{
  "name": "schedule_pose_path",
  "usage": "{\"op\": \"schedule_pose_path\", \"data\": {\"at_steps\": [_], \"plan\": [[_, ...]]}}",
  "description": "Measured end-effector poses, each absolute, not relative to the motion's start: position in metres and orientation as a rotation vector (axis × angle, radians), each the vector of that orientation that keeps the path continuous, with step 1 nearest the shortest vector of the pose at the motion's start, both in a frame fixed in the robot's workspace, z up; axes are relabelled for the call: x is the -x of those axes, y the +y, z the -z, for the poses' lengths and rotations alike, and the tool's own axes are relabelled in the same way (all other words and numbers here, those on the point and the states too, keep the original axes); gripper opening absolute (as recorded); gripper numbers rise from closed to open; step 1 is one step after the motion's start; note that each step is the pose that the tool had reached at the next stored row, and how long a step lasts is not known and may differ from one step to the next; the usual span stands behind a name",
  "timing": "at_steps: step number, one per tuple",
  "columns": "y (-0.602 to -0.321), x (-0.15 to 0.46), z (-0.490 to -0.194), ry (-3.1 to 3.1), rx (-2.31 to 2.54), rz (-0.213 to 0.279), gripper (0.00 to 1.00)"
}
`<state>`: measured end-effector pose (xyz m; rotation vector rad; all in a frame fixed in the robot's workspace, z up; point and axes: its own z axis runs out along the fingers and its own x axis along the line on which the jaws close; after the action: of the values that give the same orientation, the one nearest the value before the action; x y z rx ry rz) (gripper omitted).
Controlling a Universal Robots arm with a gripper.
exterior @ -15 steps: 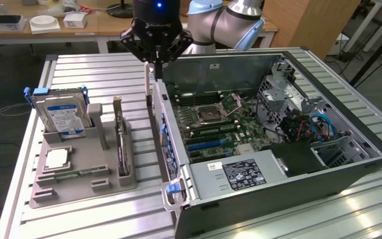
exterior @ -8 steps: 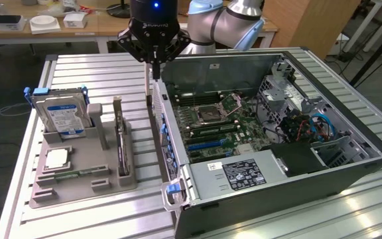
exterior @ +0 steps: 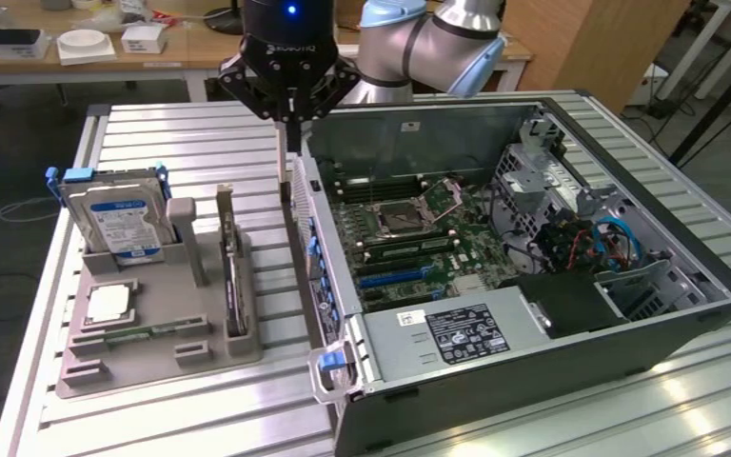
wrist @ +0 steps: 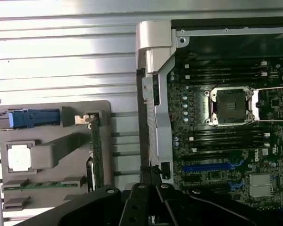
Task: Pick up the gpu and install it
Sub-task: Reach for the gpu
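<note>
The gpu (exterior: 228, 262) is a thin dark card with a silver bracket at one end. It stands on edge in a slot of the grey holder (exterior: 220, 350) on the exterior view's left. In the wrist view the gpu (wrist: 95, 153) sits edge-on in the same holder (wrist: 49, 153). My gripper (exterior: 292, 133) hangs shut with nothing in it. It is above the gap between the holder and the open computer case (exterior: 670, 328), over the case's near wall and apart from the card. The shut fingers (wrist: 151, 188) hang over that wall's edge.
The holder also carries a silver hard drive (exterior: 117, 221) with blue rails, a processor (exterior: 109, 305) and a green memory stick (exterior: 149, 333). Inside the case lie the motherboard (exterior: 404, 233) with blue card slots (wrist: 212, 165), a power supply (exterior: 467, 328) and cables (exterior: 607, 243).
</note>
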<state>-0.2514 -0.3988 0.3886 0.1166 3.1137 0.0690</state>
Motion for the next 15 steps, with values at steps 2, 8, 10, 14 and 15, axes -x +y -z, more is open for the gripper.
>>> {"op": "schedule_pose_path", "data": {"at_steps": [2, 8, 10, 14, 15], "plan": [[-0.3989, 0.2528, -0.3885, 3.114, -0.117, -0.069, 0.11], [-0.3988, 0.257, -0.3885, 3.114, -0.117, -0.069, 0.11], [-0.3988, 0.2586, -0.3884, 3.114, -0.117, -0.069, 0.11], [-0.3988, 0.2613, -0.3883, 3.114, -0.117, -0.069, 0.11], [-0.3989, 0.262, -0.3883, 3.114, -0.117, -0.069, 0.11]]}}
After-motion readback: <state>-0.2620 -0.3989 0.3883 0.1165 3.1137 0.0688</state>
